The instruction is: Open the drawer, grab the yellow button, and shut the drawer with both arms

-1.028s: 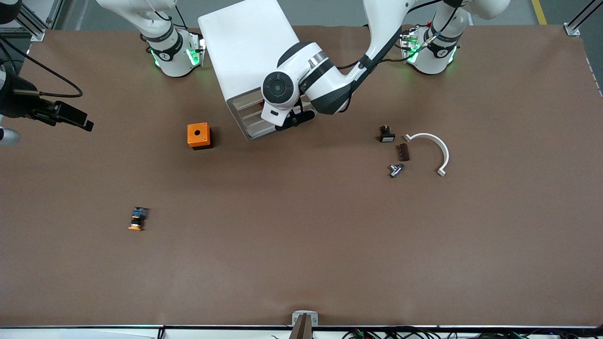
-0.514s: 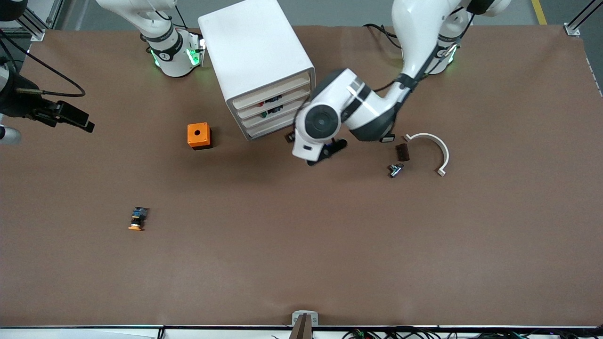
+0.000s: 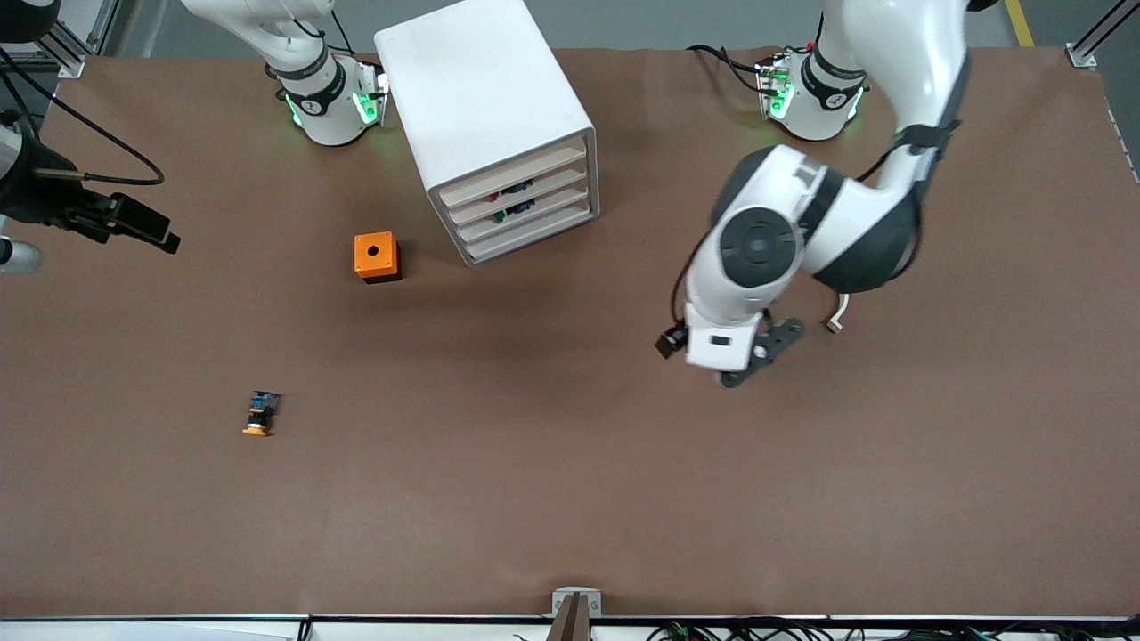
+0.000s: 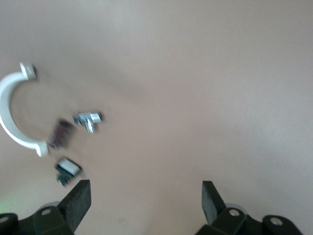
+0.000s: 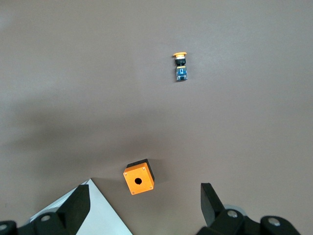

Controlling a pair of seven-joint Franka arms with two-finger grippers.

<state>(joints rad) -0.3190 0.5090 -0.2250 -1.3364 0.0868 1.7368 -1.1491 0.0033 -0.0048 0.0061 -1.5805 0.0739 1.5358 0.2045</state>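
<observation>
The white cabinet point(image 3: 481, 98) stands between the two arm bases, and its top drawer point(image 3: 515, 168) sits flush with the three trays below. The button point(image 3: 259, 416), with an orange cap and black-and-blue body, lies on the table toward the right arm's end, nearer the front camera than the orange cube point(image 3: 377, 256). It also shows in the right wrist view point(image 5: 180, 66). My left gripper point(image 3: 720, 358) is open and empty over the table near the small loose parts. My right gripper point(image 3: 142, 227) is open and empty, held high at the right arm's end.
The left wrist view shows a white curved bracket point(image 4: 10, 117), a metal fitting point(image 4: 88, 118), a brown part point(image 4: 60, 134) and a black part with a white cap point(image 4: 67, 171). The left arm hides most of these in the front view. The right wrist view shows the orange cube point(image 5: 138, 179).
The left arm has swung away from the cabinet's front toward its own end of the table and nearer the front camera. The drawer fronts show again. The right arm has not moved.
</observation>
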